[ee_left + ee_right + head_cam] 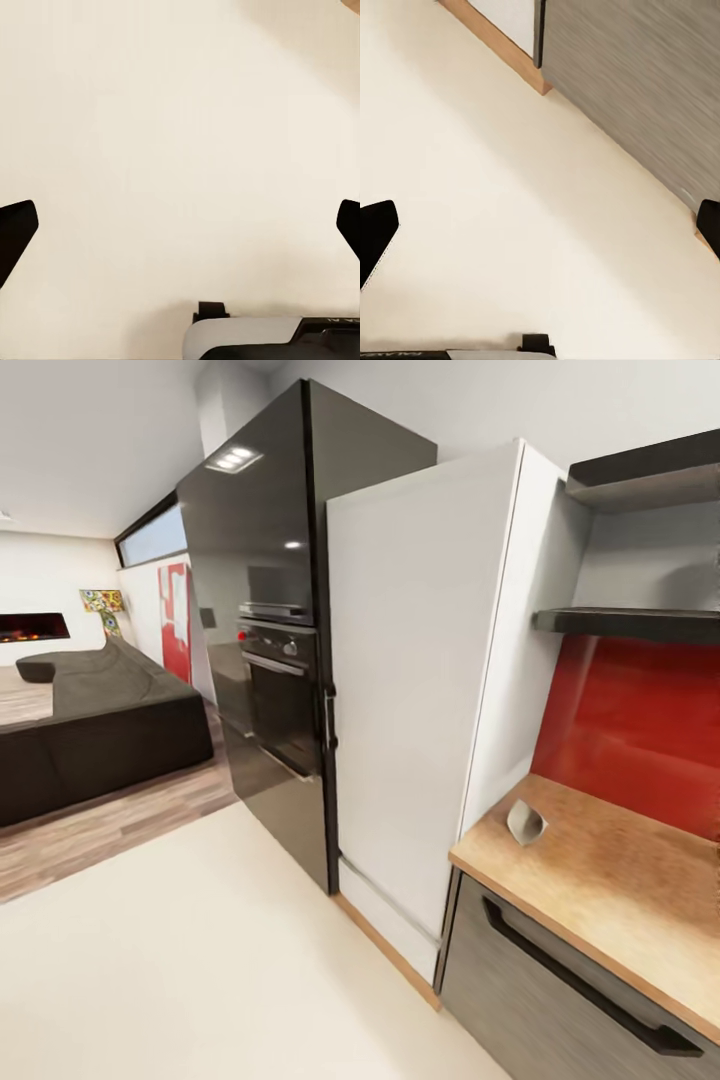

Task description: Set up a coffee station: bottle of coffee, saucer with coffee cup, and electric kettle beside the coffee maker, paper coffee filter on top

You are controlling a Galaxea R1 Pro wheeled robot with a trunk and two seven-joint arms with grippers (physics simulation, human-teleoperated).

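Observation:
The kitchen countertop (610, 880), tan and speckled, runs along the right over grey cabinets. The kitchen shelf (630, 623), a thin black slab, hangs just above the red backsplash (640, 730) and looks bare in the part I see. A small pale grey cone-like thing (525, 822) lies on the counter's near corner; I cannot tell what it is. My left gripper (180, 232) is open over cream floor, its dark fingertips (16, 234) far apart. My right gripper (540, 232) is open too, over floor near the grey cabinet front (645, 90). The coffee maker, bottle, saucer, cup and kettle are out of view.
A tall white cabinet (420, 690) and a black oven tower (270, 640) stand left of the counter. A second black slab (650, 470) hangs higher. A dark sofa (100, 730) sits far left on wood flooring. Cream floor (200, 960) stretches in front. A drawer handle (590, 980) juts out.

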